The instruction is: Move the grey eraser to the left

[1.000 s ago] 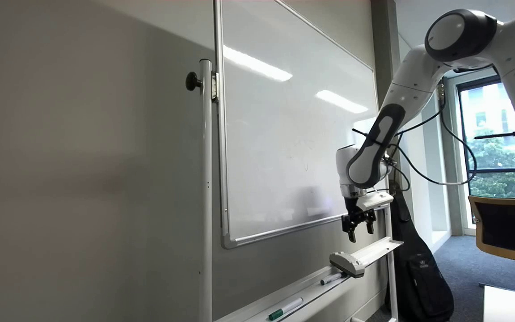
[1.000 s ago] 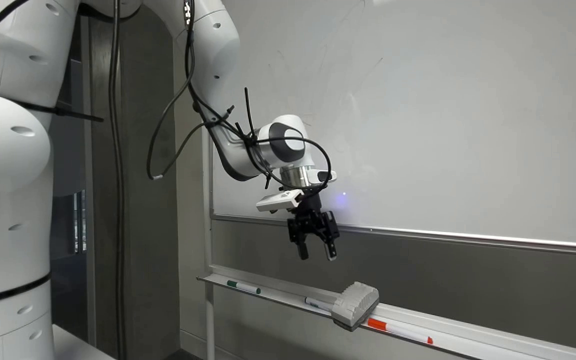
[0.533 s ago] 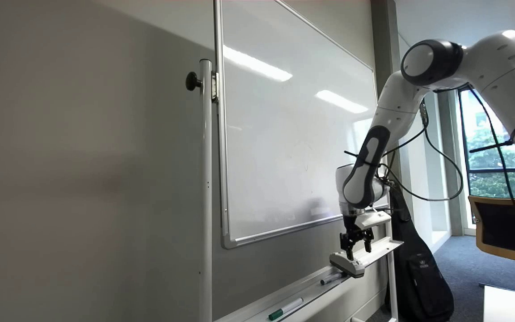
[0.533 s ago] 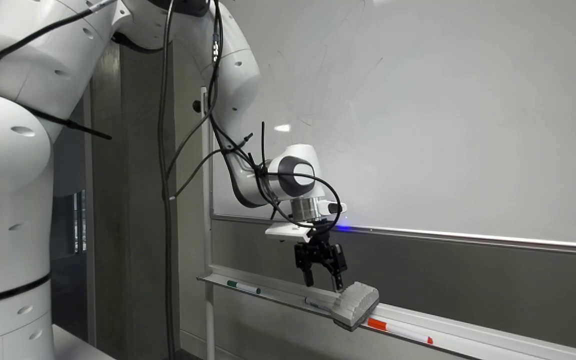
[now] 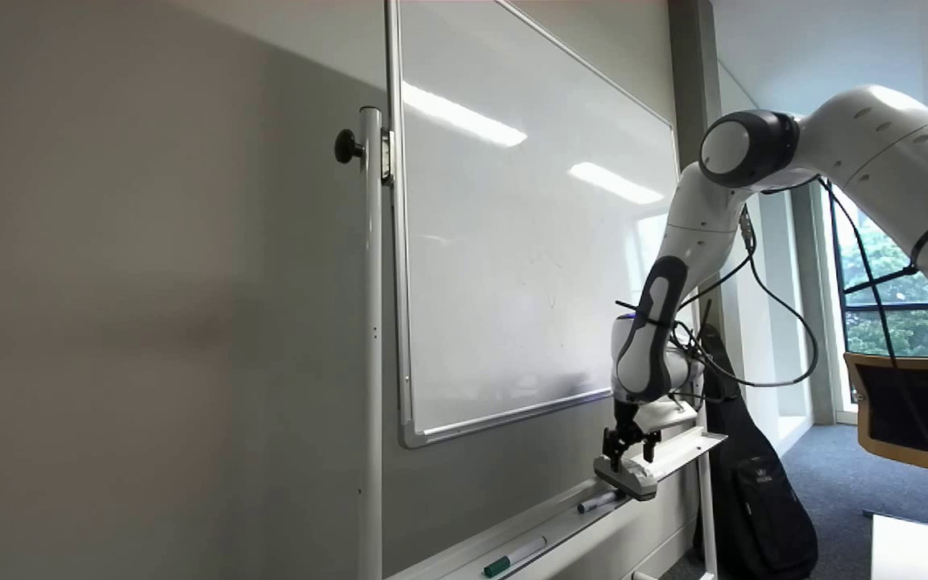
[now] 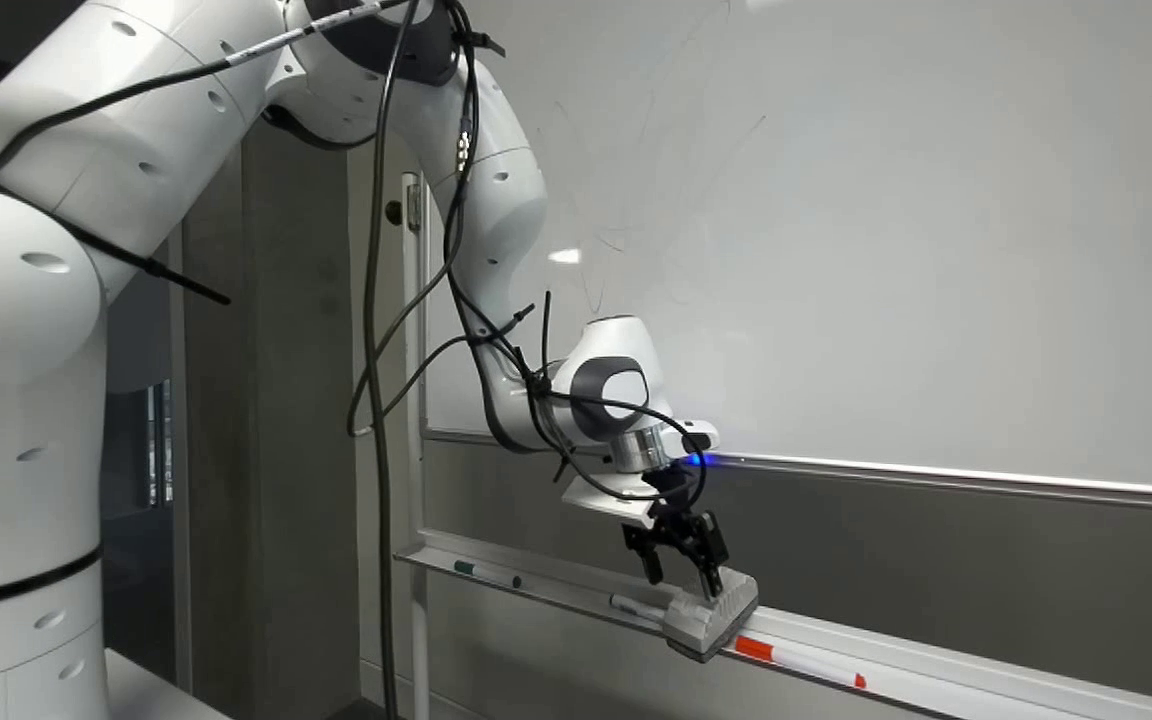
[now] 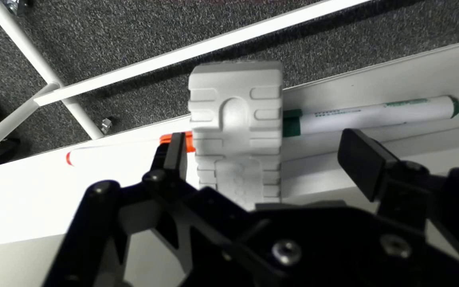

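The grey eraser [image 5: 633, 483] lies across the white pen tray [image 6: 946, 668] and overhangs its front edge. It also shows in an exterior view [image 6: 706, 622] and, from above, in the wrist view [image 7: 235, 119]. My gripper [image 5: 631, 462] points down just above the eraser, and its fingers are wide apart in an exterior view [image 6: 683, 588]. In the wrist view the open gripper [image 7: 263, 153] has one finger close by the eraser's left edge and the other well to its right, over the tray. I cannot tell whether a finger touches the eraser. The eraser's near end is hidden by the gripper.
A green-capped marker [image 7: 373, 115] lies right beside the eraser, and a red-capped marker [image 6: 806, 662] on its other side. Another green-capped marker [image 6: 488, 574] lies farther along the tray. The whiteboard [image 5: 528, 242] stands above the tray. A post [image 5: 371, 338] stands at its side.
My gripper has come down from above the tray and, in an exterior view, a little to the right, towards the eraser. Its fingers stay open. The eraser and markers have not moved.
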Available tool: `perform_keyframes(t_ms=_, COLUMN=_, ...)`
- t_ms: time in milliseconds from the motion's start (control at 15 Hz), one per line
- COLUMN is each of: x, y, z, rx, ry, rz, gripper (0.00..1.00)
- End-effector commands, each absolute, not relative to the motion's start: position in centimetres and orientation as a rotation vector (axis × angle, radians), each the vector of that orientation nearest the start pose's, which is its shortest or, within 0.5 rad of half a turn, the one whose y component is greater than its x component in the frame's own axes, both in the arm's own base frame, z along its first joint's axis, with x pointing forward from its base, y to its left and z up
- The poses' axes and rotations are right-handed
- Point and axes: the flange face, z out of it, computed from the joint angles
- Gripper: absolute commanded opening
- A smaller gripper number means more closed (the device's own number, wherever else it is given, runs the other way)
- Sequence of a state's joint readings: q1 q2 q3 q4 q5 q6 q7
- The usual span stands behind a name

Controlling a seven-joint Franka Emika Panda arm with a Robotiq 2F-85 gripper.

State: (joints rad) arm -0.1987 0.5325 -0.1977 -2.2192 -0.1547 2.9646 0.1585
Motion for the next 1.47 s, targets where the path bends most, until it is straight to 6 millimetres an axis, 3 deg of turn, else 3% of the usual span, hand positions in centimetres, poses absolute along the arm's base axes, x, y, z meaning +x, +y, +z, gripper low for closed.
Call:
perform_keyframes(t_ms=0, x=52.9, y=-22.8, z=15.1, rx=-3.246, ry=0.605, rz=-0.384, gripper=1.0)
perform_keyframes(t_ms=533, x=52.4, y=-23.0, z=13.5, rx=-3.262, ry=0.335, rz=-0.286, gripper=1.0)
perform_keyframes(t_ms=600, x=52.2, y=-23.1, z=13.3, rx=-3.267, ry=0.32, rz=-0.286, gripper=0.75)
perform_keyframes(t_ms=733, x=52.0, y=-23.3, z=13.1, rx=-3.269, ry=0.288, rz=-0.271, gripper=0.67)
perform_keyframes(t_ms=1000, x=51.7, y=-23.8, z=13.1, rx=-3.265, ry=0.277, rz=-0.264, gripper=0.38)
perform_keyframes(t_ms=1400, x=49.7, y=-25.0, z=15.0, rx=-3.248, ry=0.498, rz=-0.184, gripper=0.38)
